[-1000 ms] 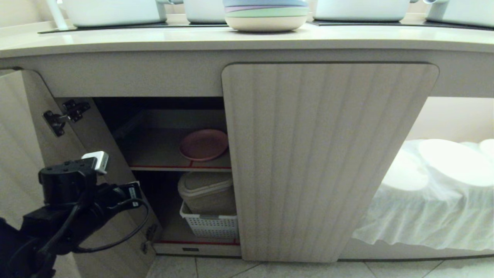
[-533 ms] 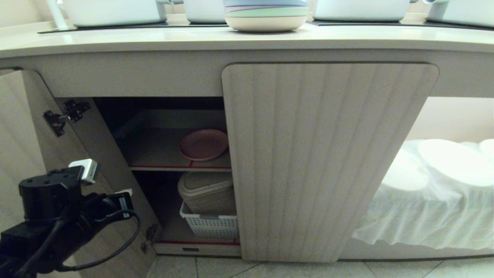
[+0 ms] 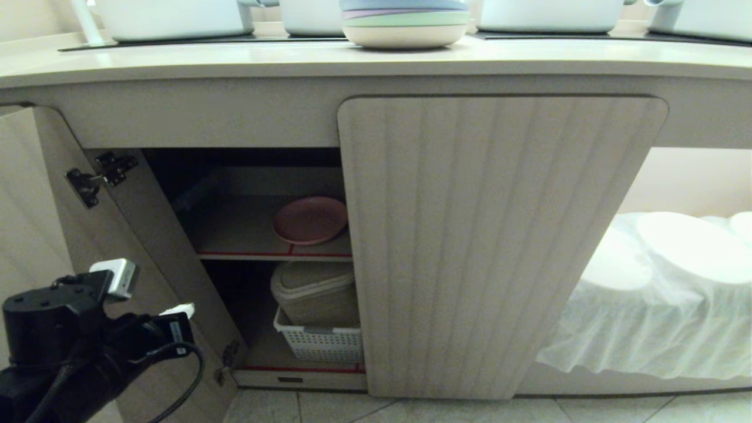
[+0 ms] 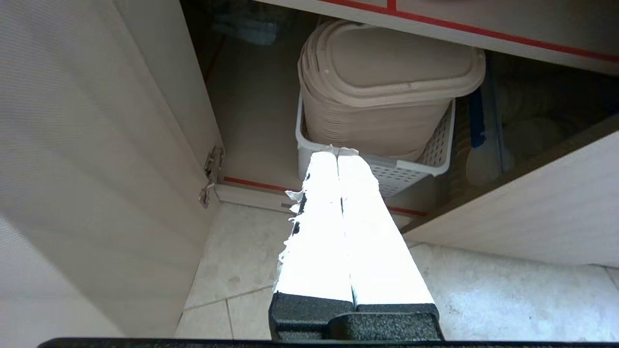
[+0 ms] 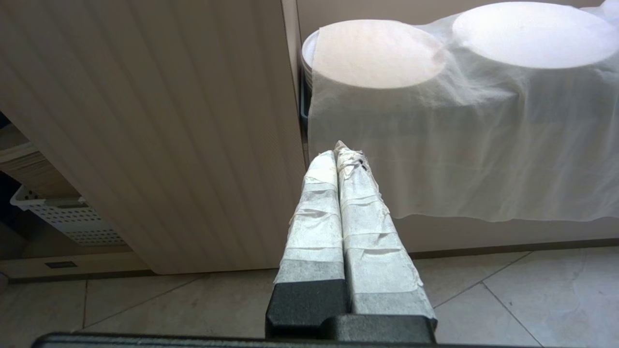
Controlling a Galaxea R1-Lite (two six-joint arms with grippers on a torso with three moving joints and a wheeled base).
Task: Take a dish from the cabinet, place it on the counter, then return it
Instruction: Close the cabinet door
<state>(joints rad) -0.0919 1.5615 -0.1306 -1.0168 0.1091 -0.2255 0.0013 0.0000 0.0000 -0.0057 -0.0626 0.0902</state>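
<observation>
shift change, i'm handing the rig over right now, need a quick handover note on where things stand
Left end effector: shut, empty, low by the open left door, pointing at the lower compartment.
Right end effector: shut, empty, parked facing the closed right door.
Pink dish: on the red-edged upper shelf inside the cabinet, already put back.
Counter: carries a stack of pastel plates; no pink dish there.
Done: left door is open.
Left: finish withdrawing the left arm.
</observation>
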